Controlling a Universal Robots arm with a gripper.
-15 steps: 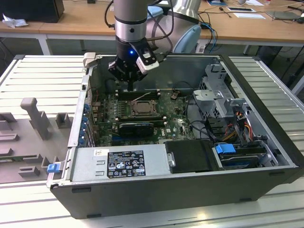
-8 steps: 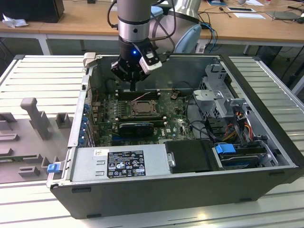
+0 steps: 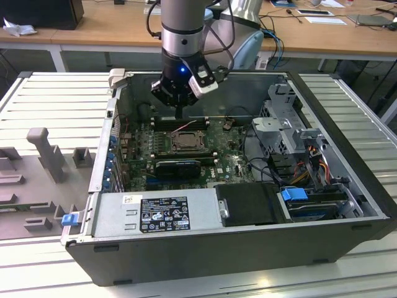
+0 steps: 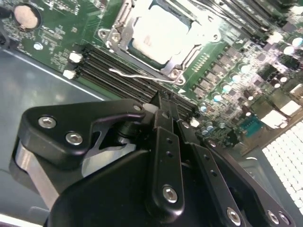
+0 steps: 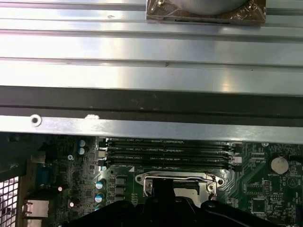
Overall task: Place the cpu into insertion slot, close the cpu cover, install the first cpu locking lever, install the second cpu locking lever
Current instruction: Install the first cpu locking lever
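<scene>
Now the tool (image 3: 179, 113) hangs just above the green board (image 3: 229, 162), its fingers pressed together and holding nothing. On the board, the chip (image 4: 163, 33) sits in its socket (image 4: 175, 73), under the metal cover (image 4: 124, 21). A thin wire lever (image 4: 142, 74) sticks out beside the socket.

A grey power supply (image 3: 155, 211) sits inside the open computer case (image 3: 236, 254).

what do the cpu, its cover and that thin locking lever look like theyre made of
In the second wrist view:
cpu: metal face, pale silvery and matte, with a soft, even glare.
cpu cover: thin stamped sheet metal, grey, with bright glints on its edges.
locking lever: bent wire, probably steel, shiny along its length.
The exact alloys can't be told.
</scene>
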